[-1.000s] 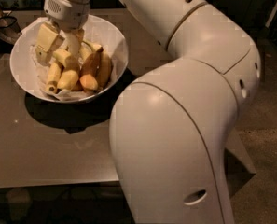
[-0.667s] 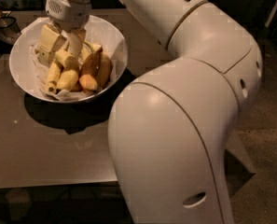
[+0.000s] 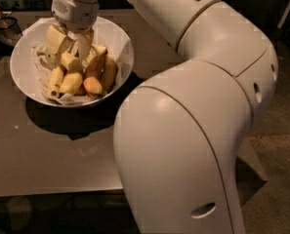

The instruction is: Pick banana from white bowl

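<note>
The white bowl point(image 3: 22, 67) stands at the table's back left, lined with crumpled white paper and holding several bananas. My gripper point(image 3: 70, 47) reaches down at a tilt into the bowl from above. Its two pale fingers point(image 3: 54, 39) stand apart, on either side of a thick pale yellow banana point(image 3: 70, 62) in the middle of the pile. The fingertips are down among the fruit, and the banana lies in the bowl. An orange-tinged banana point(image 3: 93, 86) and slimmer yellow ones point(image 3: 55, 80) lie in front of it.
The grey table point(image 3: 47, 155) reaches to its front edge low in the view. My large white arm point(image 3: 183, 130) fills the right half and hides the table's right side. Dark clutter point(image 3: 0, 18) sits at the far left behind the bowl.
</note>
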Tool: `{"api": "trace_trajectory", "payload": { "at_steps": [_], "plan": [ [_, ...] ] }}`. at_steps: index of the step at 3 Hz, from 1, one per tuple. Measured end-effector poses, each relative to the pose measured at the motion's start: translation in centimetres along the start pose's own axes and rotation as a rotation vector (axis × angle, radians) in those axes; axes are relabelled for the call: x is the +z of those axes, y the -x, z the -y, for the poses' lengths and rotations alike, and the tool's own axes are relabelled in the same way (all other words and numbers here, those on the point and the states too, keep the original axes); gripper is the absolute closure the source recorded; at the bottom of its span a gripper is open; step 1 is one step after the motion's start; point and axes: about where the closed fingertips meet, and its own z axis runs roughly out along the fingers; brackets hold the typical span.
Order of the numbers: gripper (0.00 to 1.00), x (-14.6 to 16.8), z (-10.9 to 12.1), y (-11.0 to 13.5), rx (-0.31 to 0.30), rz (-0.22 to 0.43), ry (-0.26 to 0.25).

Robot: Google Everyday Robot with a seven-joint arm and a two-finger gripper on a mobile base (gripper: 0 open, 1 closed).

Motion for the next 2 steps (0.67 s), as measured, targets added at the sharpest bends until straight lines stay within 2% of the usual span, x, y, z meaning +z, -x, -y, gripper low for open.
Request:
{"api": "trace_trajectory", "payload": {
  "at_steps": [2],
  "plan": [
    [0.34, 1.57, 0.41, -0.06, 0.013, -0.031, 0.011]
  ]
}}
